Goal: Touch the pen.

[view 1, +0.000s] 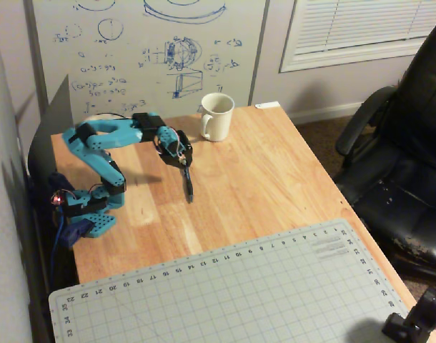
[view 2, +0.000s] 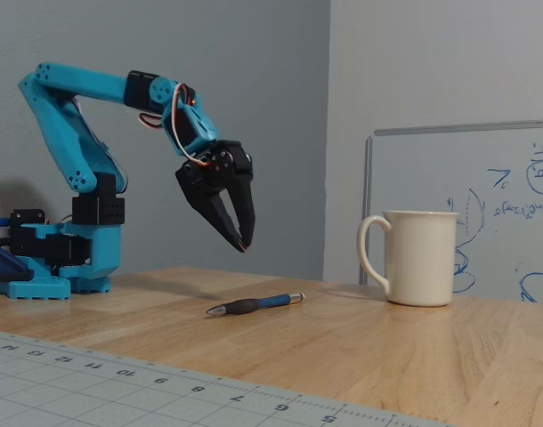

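Observation:
The pen [view 1: 189,184] is slim and dark with a silvery tip, and it lies flat on the wooden table. In a fixed view from the side it [view 2: 254,304] lies between the arm's base and the white mug. My gripper [view 2: 241,244] hangs in the air above the pen, pointing down, with its black fingers closed together at the tips and holding nothing. A clear gap shows between the fingertips and the pen. In a fixed view from above, the gripper [view 1: 183,162] sits over the pen's far end.
A white mug [view 1: 218,116] stands upright behind the pen, and it also shows in a fixed view [view 2: 420,258] from the side. A grey cutting mat [view 1: 232,286] covers the table's front. The blue arm base [view 1: 89,211] is at the left. A black chair [view 1: 404,157] stands at the right.

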